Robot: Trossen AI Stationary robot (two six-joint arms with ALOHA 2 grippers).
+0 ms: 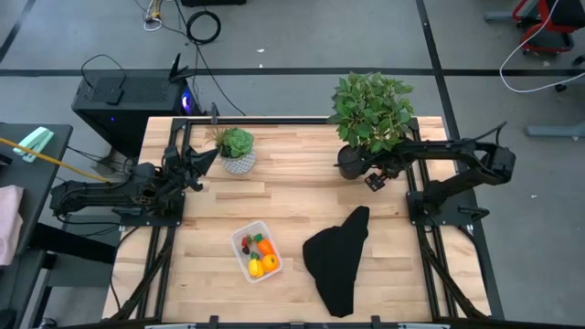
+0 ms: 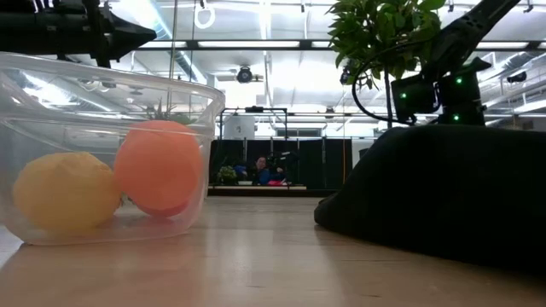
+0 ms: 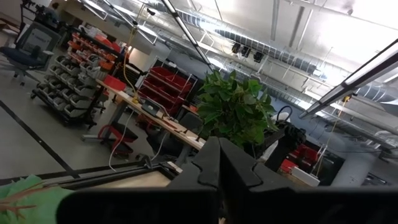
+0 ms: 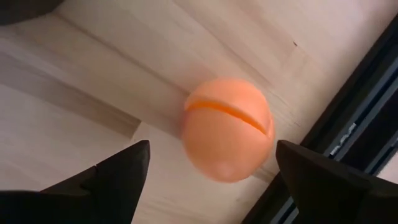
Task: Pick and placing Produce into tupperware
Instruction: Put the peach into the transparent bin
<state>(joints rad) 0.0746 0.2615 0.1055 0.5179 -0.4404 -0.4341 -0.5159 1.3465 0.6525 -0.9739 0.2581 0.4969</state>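
The left gripper [image 1: 203, 161] waits at the table's left edge, beside the small potted plant [image 1: 237, 146]. Its fingers are pressed together in its wrist view, holding nothing.

Nearer the front, left of centre, the tub [image 1: 256, 250] sits on the table [image 1: 292, 178]. It already holds several pieces of produce: an orange one [image 1: 266, 247], a yellow one [image 1: 256, 268] and red bits [image 1: 247, 243]. In the low view a yellow fruit [image 2: 64, 192] and an orange-red one [image 2: 158, 166] rest against its clear wall.

The black cloth [image 1: 338, 260] lies just right of the tub.

At the back right, the right gripper [image 1: 375, 178] hangs by the big plant's pot [image 1: 350, 163]. Its wrist view shows a peach [image 4: 227, 127] on the wood, near the table's dark frame rail, with the two fingers [image 4: 118, 171] spread wide on either side and not touching it. That piece is hidden in the high view.

Likely step: closing on the peach.

- The peach is round and smooth, so an off-centre pinch could squirt it out.
- It lies close to the rail; a nudge could roll it against the frame or off the table.
- The plant's leaves crowd the arm and could catch on the lift.
- The carry to the tub passes over the cloth, where a dropped piece could hide in its folds.
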